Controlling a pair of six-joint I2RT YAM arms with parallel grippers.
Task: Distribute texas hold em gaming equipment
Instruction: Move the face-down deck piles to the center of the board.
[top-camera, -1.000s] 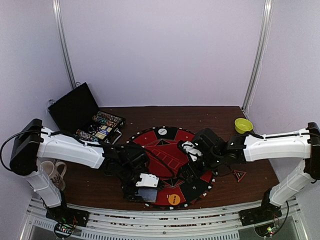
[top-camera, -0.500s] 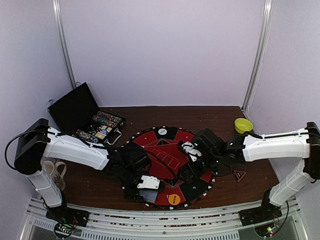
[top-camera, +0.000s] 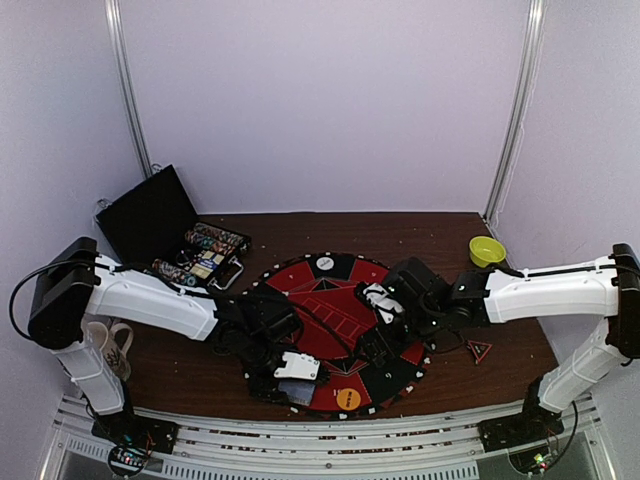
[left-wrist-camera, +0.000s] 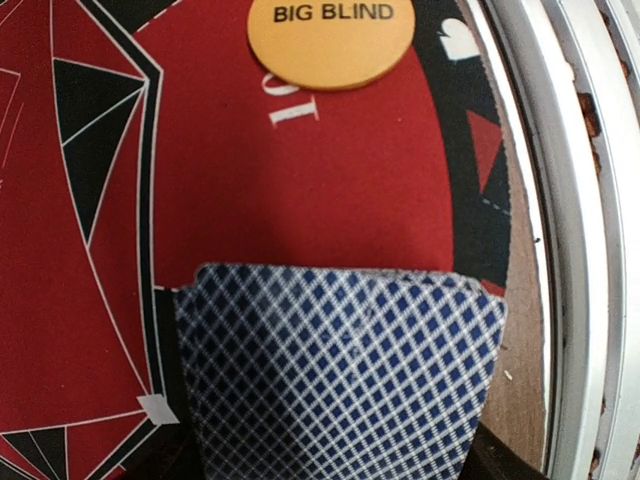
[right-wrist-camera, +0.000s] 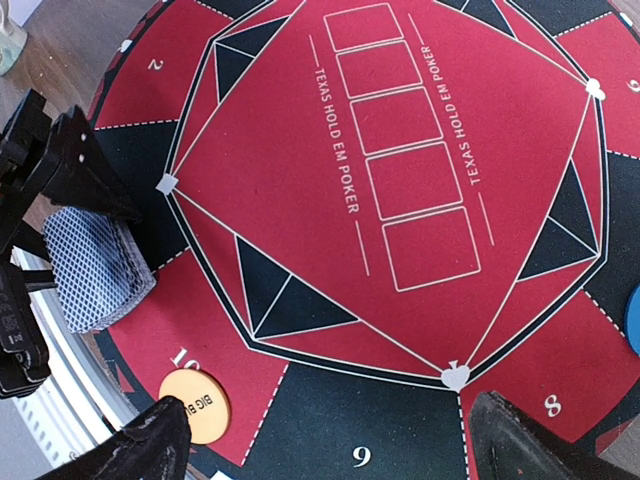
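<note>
A deck of cards (left-wrist-camera: 340, 370) with blue diamond-check backs lies at the near edge of the round red and black poker mat (top-camera: 330, 300). My left gripper (top-camera: 293, 384) straddles the deck. Its dark fingers (left-wrist-camera: 168, 462) press against both sides of the deck (right-wrist-camera: 95, 265). An orange BIG BLIND disc (left-wrist-camera: 330, 40) rests on the mat just to the right of the deck. My right gripper (right-wrist-camera: 330, 445) hangs open over the mat's black segment marked 9, with nothing between its fingers. A white disc (top-camera: 325, 263) sits at the mat's far edge. A blue disc (right-wrist-camera: 633, 320) shows at the right.
An open black case (top-camera: 150, 215) with rows of poker chips (top-camera: 205, 255) stands at the back left. A yellow bowl (top-camera: 487, 250) sits at the back right and a white mug (top-camera: 105, 345) by the left arm. The white rail (left-wrist-camera: 570, 250) runs along the near table edge.
The left gripper's jaws have drawn in onto the deck, and that arm has shifted slightly. The right arm has not moved.
</note>
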